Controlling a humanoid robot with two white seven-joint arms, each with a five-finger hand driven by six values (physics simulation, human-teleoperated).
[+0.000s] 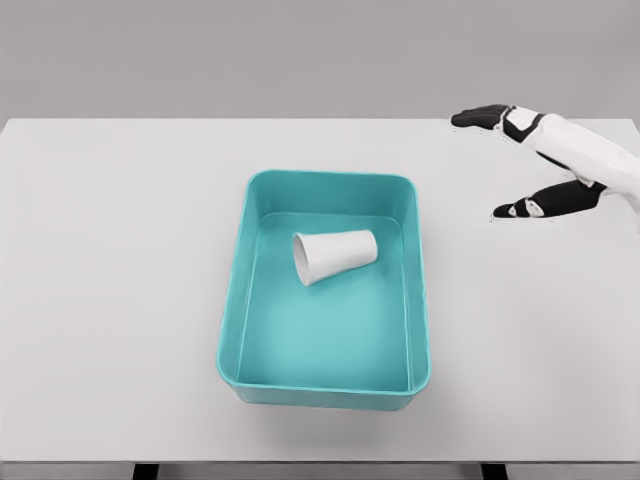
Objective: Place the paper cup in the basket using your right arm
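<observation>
The white paper cup [335,256] is seen lying on its side, axis left-right, inside the teal plastic basket [420,300], well left of the empty, spread-fingered right hand [535,160].

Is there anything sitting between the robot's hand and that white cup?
In the head view, only the teal basket's right wall and bare white table separate the right hand from the paper cup lying inside.

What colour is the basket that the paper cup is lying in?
Teal, a blue-green, seen clearly in the head view: the basket holds the white paper cup on its side.
</observation>
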